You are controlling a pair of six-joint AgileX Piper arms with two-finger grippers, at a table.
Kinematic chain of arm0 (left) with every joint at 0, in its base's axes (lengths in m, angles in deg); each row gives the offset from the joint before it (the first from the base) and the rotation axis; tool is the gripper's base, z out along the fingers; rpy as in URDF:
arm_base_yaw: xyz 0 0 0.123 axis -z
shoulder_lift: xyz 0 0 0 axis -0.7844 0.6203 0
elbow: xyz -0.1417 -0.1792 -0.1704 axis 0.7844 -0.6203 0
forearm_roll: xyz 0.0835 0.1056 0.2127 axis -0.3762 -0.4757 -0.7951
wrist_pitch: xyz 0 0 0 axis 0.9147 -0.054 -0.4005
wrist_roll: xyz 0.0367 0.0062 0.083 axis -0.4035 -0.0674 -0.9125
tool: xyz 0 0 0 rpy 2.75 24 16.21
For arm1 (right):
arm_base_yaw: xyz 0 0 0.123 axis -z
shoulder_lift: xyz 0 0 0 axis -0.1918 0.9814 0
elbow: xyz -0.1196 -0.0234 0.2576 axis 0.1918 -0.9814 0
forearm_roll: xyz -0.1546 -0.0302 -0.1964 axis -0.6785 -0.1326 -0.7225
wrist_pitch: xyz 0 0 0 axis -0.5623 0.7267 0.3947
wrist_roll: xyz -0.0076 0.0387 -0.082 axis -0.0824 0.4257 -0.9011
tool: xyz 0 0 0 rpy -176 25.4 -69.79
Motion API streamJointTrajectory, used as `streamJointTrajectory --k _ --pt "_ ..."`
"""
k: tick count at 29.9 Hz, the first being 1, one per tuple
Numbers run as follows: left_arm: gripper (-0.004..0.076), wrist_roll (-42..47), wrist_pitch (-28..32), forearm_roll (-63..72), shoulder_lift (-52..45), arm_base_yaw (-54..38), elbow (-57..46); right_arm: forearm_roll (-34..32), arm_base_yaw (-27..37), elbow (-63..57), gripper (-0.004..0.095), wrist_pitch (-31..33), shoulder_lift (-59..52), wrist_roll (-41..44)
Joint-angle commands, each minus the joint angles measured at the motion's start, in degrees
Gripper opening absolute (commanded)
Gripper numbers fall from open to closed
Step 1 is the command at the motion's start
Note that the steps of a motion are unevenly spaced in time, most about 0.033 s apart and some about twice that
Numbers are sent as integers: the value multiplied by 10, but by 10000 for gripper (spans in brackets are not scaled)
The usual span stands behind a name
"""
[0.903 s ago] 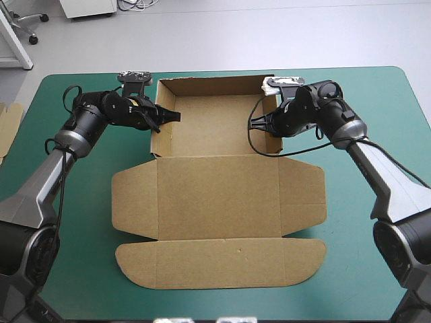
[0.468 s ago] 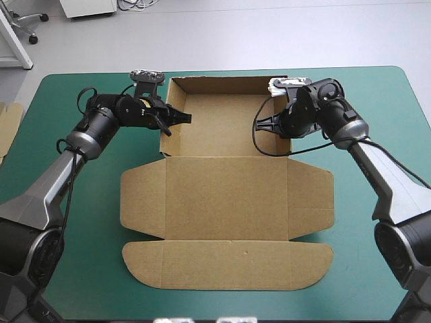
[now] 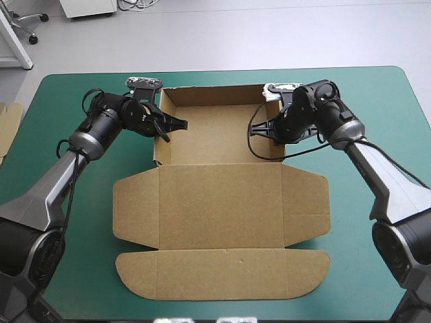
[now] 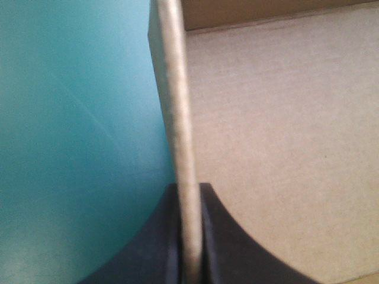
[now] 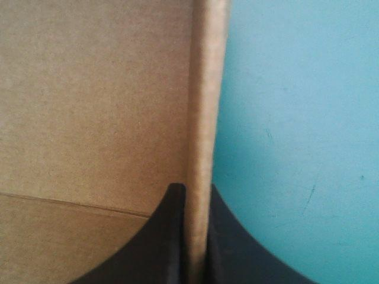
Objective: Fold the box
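**Item inspected:** the brown cut-board box point(image 3: 222, 202). It lies about the middle of the teal-green table cover point(image 3: 377, 101), with its tray half toward the far edge. Three walls of the tray stand raised: the far wall point(image 3: 212, 95) and both side walls. The lid panel lies flat on the cover on the near side, with a flap at each side. A long round-cornered flap point(image 3: 222, 272) at its near end is also flat.

**Left gripper** point(image 3: 170, 126): positioned at the tray's left side wall point(image 3: 160, 145), reaching in from the table's left. The left wrist view shows its two black fingers point(image 4: 222, 242) all but closed, with the wall's edge pinched between them — one finger on the cover side, the other inside the tray.

**Right gripper** point(image 3: 271, 129): positioned at the tray's right side wall point(image 3: 277, 149), reaching in from the table's right. The right wrist view shows its fingers point(image 5: 166, 242) nearly together and clamped on the wall's edge — tray floor to one side, bare cover to the other.

Both gripped walls appear upright.

**Other:** a strip of further brown board point(image 3: 8, 128) shows at the table's left edge, well apart from the box.
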Motion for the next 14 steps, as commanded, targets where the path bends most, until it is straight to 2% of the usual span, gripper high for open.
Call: streamJointTrajectory --k 1,9,14 --pt "-14 1 15 0 -32 6 20 8 -1 17 -12 -1 -13 -19" --pt "-14 1 -20 0 -5 6 20 23 -15 17 -13 1 15 -23" --pt "-14 1 -16 -2 10 6 20 17 -16 17 -13 0 19 -23"
